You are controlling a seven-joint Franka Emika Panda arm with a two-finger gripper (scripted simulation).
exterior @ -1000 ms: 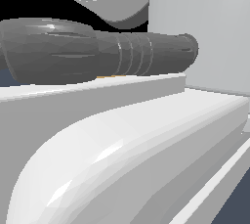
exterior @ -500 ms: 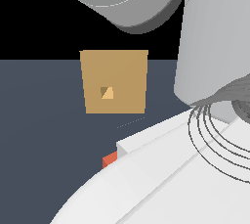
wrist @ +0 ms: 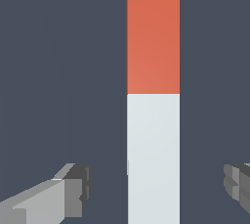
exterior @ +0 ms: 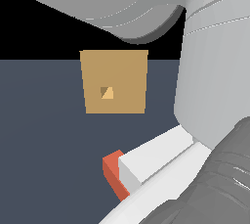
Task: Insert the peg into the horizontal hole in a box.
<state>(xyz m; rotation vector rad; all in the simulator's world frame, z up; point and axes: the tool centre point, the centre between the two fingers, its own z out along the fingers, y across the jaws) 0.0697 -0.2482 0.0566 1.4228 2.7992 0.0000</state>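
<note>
The tool (wrist: 156, 189) is spread wide, its fingers (wrist: 73, 193) either side of the peg (wrist: 153, 120), not touching. The box (exterior: 115, 81) and hole (exterior: 107, 92) stand apart.

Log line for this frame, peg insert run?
phase: pre-grasp | hand: open, fingers straddle white end of peg, no contact | peg: lying on floor, not in hole | box: apart from peg

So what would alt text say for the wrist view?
A long square bar, orange-red at one end and pale grey at the other, lies on a dark blue-grey floor between two open grey gripper fingers, neither touching it.
</note>
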